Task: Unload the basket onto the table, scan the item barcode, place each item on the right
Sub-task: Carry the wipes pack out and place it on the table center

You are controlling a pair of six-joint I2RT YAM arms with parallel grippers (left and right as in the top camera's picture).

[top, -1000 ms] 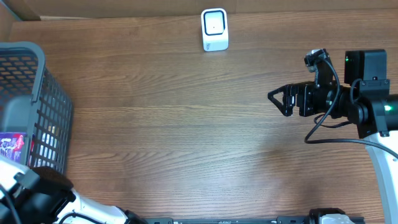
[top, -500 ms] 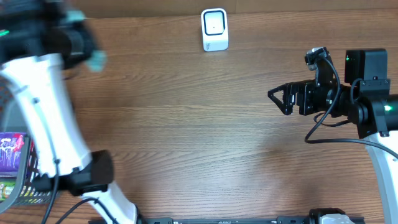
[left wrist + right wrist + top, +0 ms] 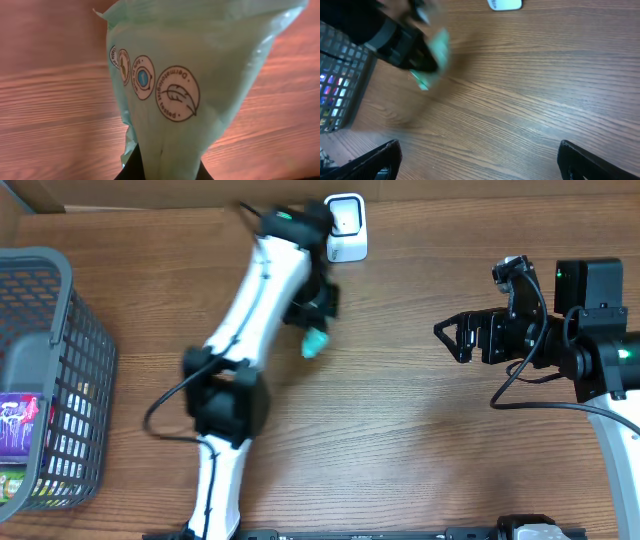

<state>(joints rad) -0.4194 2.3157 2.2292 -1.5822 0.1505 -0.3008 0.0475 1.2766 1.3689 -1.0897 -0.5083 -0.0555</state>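
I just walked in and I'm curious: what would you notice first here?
The white left arm slants across the table, and the left gripper is shut on a mint-green packet near the white scanner at the far edge. A grey basket holding colourful packs sits at the left edge, and the right gripper hangs open on the right.

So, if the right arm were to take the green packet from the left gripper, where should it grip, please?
Probably the wide free end of the green packet, coming from opposite the left gripper, which pinches the narrow end; it looks flat, so close across its faces.
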